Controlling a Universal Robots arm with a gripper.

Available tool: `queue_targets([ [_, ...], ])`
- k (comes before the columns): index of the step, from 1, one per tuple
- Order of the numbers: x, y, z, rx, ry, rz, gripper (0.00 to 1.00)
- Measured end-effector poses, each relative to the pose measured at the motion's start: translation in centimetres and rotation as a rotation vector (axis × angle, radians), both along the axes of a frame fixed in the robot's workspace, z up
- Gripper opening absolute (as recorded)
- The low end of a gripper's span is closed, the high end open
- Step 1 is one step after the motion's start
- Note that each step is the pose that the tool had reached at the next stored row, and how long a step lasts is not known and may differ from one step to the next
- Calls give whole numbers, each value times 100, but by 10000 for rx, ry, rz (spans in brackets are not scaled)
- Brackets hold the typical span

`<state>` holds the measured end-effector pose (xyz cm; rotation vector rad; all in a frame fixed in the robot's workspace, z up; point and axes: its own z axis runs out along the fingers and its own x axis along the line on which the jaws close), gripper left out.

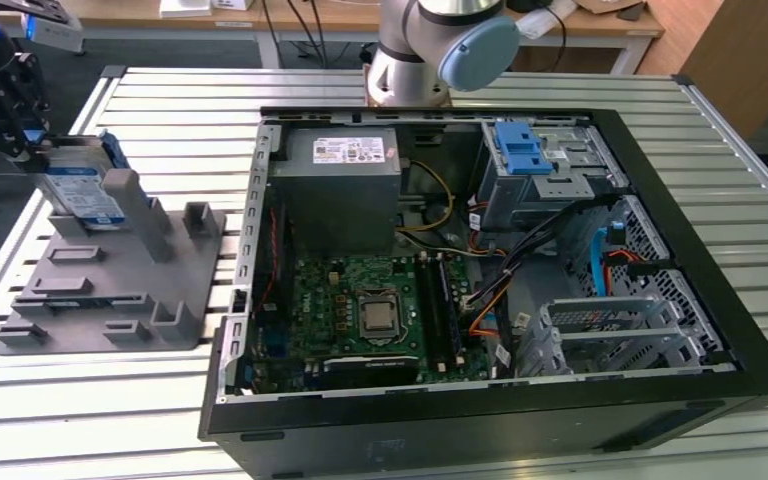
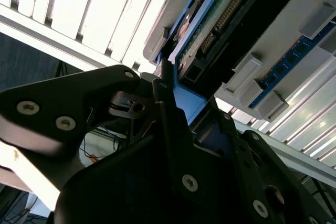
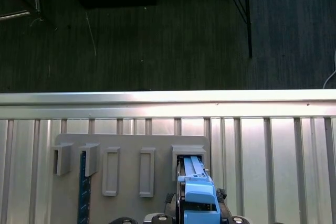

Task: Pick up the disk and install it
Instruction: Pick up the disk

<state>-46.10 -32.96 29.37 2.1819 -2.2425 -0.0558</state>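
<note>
The disk, silver with a white-and-blue label and a blue carrier, stands on edge in a slot of the grey fixture at the exterior view's left. My black gripper is at its upper end, shut on the blue carrier. In the second wrist view the fingers clamp the carrier's blue edge, and the disk shows its green circuit board beyond them. In the first wrist view the disk sits in the fixture's slot, seen edge-on.
The open computer case lies in the middle of the slatted table, with a metal drive cage and blue latch at its far right corner and a grey power-supply box beside it. The arm's base stands behind the case.
</note>
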Motion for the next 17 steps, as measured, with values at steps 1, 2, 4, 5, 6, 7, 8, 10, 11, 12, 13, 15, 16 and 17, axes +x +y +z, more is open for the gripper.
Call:
queue_targets([
  [1, 0, 0, 1, 0, 0, 0, 36],
  [2, 0, 0, 1, 0, 1, 0, 36],
  [4, 0, 0, 3, 0, 0, 0, 36],
  [5, 0, 0, 5, 0, 1, 0, 36],
  [6, 0, 0, 9, -1, 2, 0, 36],
  [7, 0, 0, 15, -1, 4, 0, 36],
  [8, 0, 0, 21, -1, 2, 0, 36],
  [10, 0, 0, 35, 0, 1, 0, 36],
  [11, 0, 0, 42, 0, 2, 0, 36],
  [12, 0, 0, 50, 0, 1, 0, 36],
  [13, 0, 0, 58, 0, 1, 0, 36],
  [15, 0, 0, 74, 0, 0, 0, 36],
  [16, 0, 0, 81, 0, 0, 0, 36],
  [17, 0, 0, 88, 1, 0, 0, 36],
])
